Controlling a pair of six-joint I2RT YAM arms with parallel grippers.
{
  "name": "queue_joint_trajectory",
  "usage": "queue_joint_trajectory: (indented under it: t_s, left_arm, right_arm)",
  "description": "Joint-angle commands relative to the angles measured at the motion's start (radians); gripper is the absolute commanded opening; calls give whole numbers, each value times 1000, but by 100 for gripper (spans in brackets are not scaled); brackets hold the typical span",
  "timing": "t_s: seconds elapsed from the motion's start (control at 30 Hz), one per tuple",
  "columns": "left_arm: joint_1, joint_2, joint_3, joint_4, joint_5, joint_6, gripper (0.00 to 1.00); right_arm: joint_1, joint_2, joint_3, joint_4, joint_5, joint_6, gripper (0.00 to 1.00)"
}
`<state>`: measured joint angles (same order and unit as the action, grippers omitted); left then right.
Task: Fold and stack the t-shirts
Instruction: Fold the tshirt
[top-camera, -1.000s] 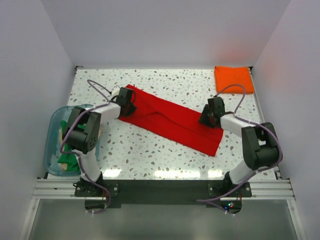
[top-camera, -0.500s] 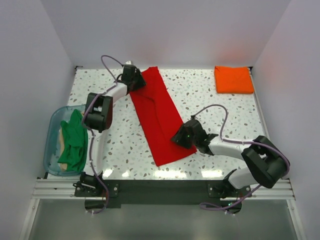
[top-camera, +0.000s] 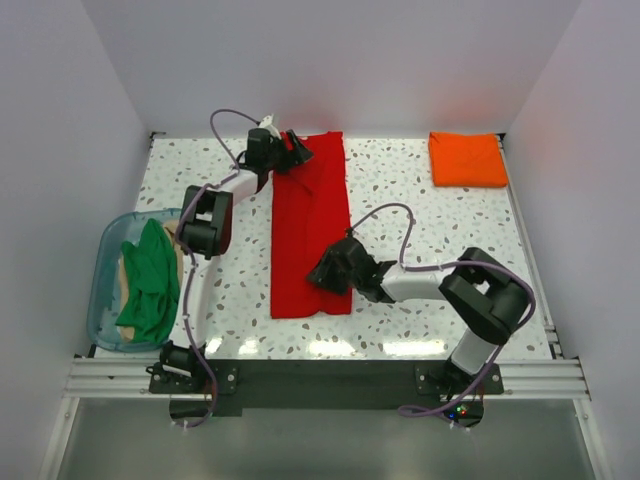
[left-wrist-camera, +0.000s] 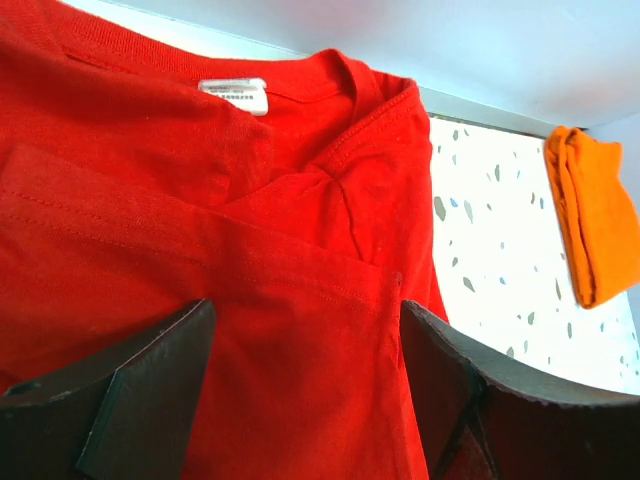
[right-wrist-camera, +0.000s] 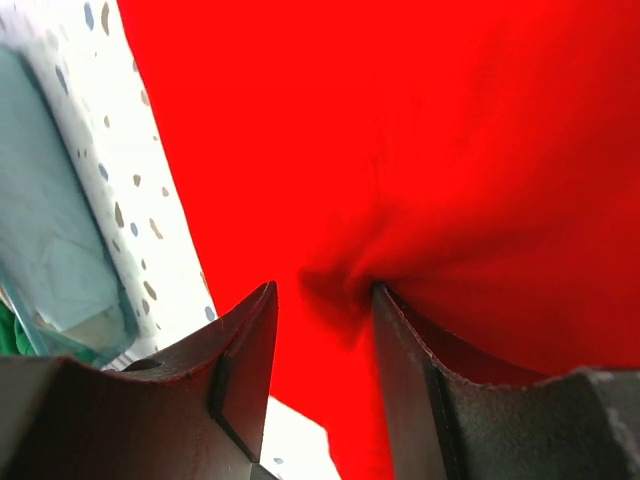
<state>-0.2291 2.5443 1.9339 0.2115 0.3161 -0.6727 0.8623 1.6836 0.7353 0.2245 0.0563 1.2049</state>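
Top view: the red shirt (top-camera: 310, 235) lies as a long strip. The left gripper (top-camera: 291, 151) is at its collar end, the right gripper (top-camera: 328, 272) near its hem, and the orange shirt (top-camera: 467, 158) well to its right.

Left wrist: jaws spread wide over the collar, gripping nothing.

Right wrist: jaws, part open, press on a pucker of red cloth. For a clean fold, the hem likely should travel straight to the collar, edges matched.
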Motion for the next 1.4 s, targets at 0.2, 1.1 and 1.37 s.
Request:
queue_joint_trajectory:
  t_s: [0.2,1.1,1.37]
  left_arm:
    - [22,7,60,29,113,-37,81]
    - [-199,-1438,-1390,-313,-502,-204,59]
    - [-236,-1779,-1625,-451,-443,-240,54]
  right_arm:
    - [20,-116,33,-114,117,-68,47]
    - [14,-466,-83,-490,79,-398,49]
    - [15,-435,-166,-413,14,-363,49]
